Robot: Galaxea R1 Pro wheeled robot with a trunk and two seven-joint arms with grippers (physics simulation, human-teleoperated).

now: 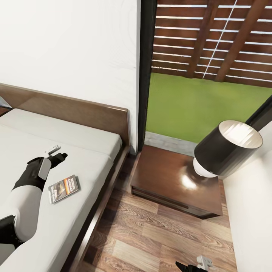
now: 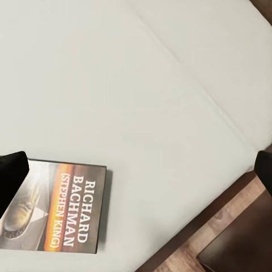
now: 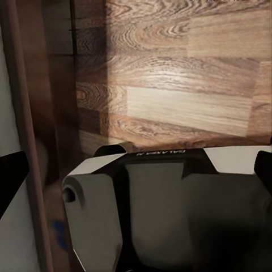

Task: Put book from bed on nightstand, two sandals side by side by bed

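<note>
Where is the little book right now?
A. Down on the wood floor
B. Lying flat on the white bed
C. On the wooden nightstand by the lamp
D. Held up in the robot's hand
B: the book lies flat on the off-white mattress of the bed, near the left gripper, which hangs over the mattress and is not holding the book; the nightstand carries only the lamp.

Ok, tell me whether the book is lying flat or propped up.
Flat: the book lies cover-up on the mattress, untouched, with the left gripper just beyond it.
</note>
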